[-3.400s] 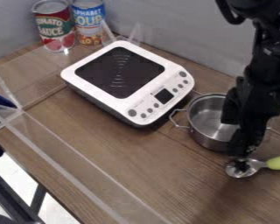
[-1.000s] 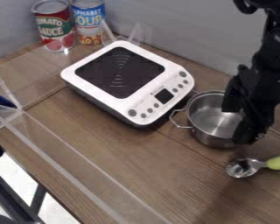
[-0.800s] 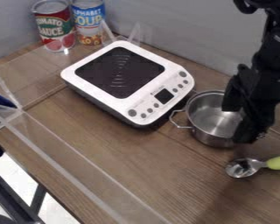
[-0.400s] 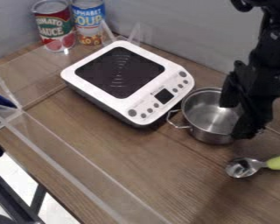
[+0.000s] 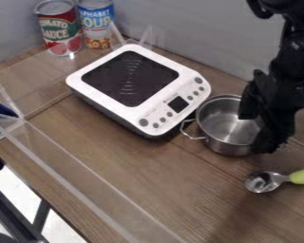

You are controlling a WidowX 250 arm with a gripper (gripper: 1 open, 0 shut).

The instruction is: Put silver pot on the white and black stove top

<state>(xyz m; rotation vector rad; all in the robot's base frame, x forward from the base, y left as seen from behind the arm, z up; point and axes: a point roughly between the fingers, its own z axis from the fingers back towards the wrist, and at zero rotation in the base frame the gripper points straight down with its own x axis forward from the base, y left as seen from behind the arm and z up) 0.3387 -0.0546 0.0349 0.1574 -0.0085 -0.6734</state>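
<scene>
on the wooden surface (image 5: 104, 180), against a grey wall, the white and black stove top (image 5: 138, 87) lay flat with two cans (image 5: 76, 26) behind it and a spoon (image 5: 279, 178) near the right edge. the silver pot (image 5: 224, 128) stood on the wood just beside the stove's front right corner. the black arm reached straight down, its pincer (image 5: 261, 126) with jaws spread wide at the pot's right rim. against the frame a second earlier, the pincer sat slightly nearer the pot; the pot itself had shifted slightly toward the stove.
</scene>
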